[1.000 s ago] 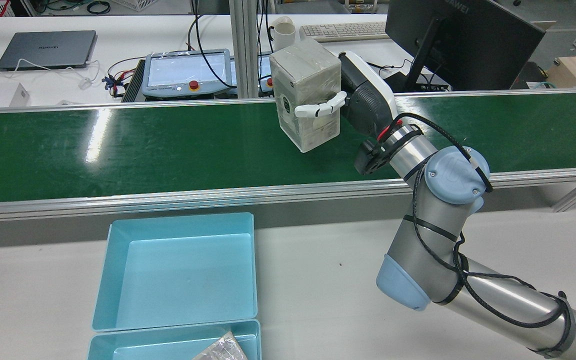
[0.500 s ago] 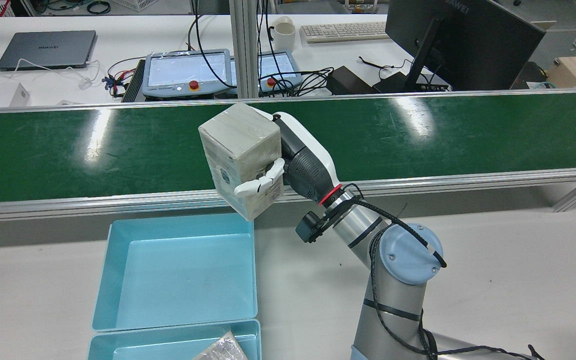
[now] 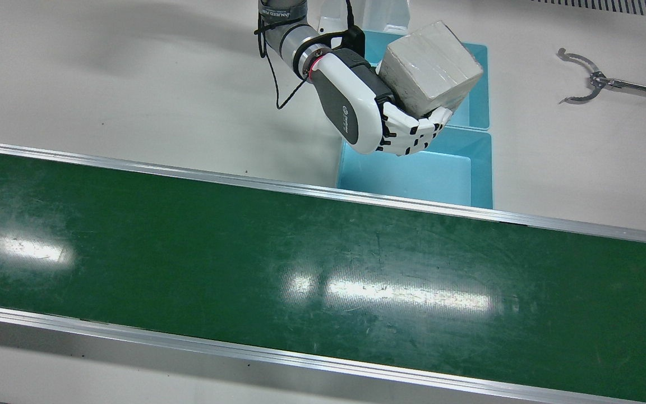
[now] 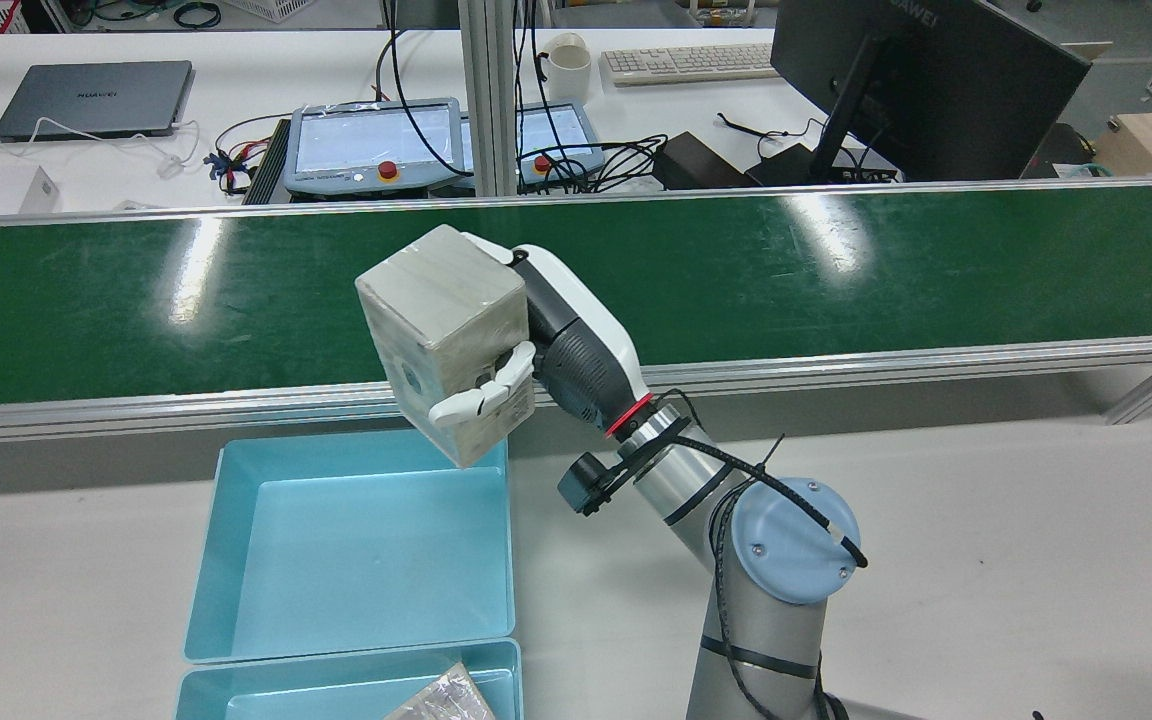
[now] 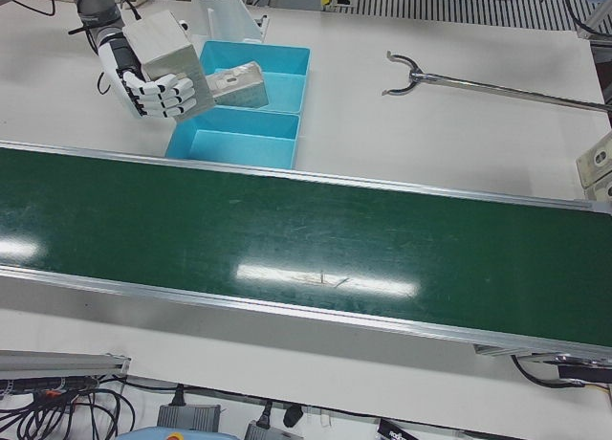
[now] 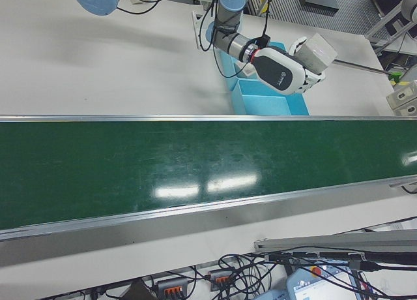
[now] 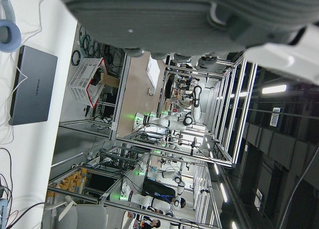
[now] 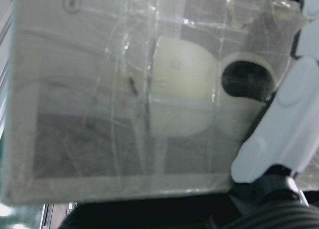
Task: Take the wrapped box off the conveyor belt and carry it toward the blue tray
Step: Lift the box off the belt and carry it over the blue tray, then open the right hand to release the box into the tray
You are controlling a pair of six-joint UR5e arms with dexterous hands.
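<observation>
Readable text: one brand name only.
"HUAWEI" stands on the lid of the grey laptop (image 4: pixel 93 99) on the far worktop; it reads again on that laptop in the left hand view.

Grey-white wrapped box (image 4: pixel 441 340); blue tray (image 4: pixel 356 545); green belt (image 4: pixel 836 270); fingers (image 3: pixel 413 132) apparently white.

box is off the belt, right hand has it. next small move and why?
Probably keep carrying left and toward the robot, then lower. The right hand grips the wrapped box in the air over the belt-side rim of the blue tray, not over its empty middle; the second tray already holds a package.
</observation>
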